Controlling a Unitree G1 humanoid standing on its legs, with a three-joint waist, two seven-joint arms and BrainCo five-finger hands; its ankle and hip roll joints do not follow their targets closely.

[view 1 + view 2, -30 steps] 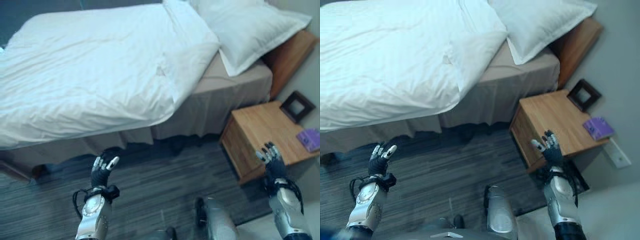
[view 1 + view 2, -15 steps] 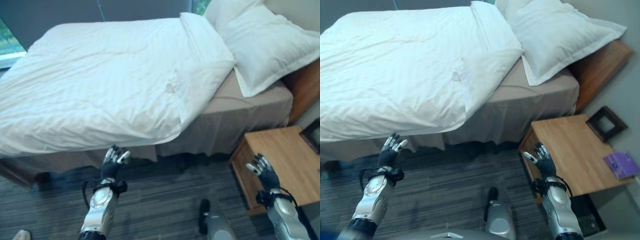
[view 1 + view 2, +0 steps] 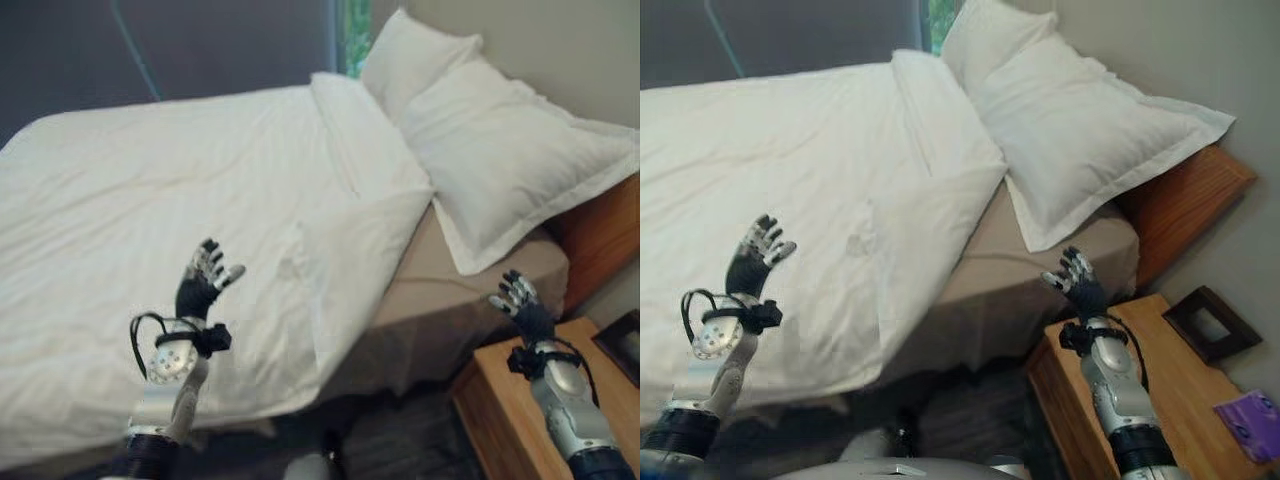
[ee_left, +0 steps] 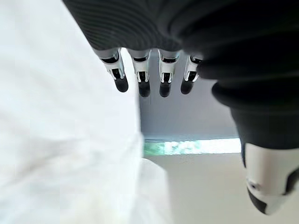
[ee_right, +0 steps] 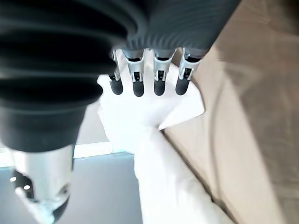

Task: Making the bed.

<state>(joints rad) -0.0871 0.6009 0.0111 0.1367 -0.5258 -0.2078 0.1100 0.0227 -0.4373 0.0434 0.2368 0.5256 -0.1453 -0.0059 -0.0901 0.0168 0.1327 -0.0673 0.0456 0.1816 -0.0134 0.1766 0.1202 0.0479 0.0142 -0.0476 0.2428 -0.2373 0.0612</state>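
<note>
Both hands have come up since the earlier frame. My left hand point(image 3: 203, 283) is mid-left over the white duvet point(image 3: 180, 240), fingers spread wide, holding nothing. My right hand point(image 3: 520, 301) is lower right beside the tan mattress edge point(image 3: 455, 300), fingers relaxed. Pillows point(image 3: 500, 160) sit upper right; nightstand point(image 3: 520, 420) at bottom right.

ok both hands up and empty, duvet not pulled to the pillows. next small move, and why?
Probably lower the left hand onto the duvet near its folded-back corner. Both hands are open, the right hand is raised beside the mattress, and tan sheet shows bare below the front pillow.
</note>
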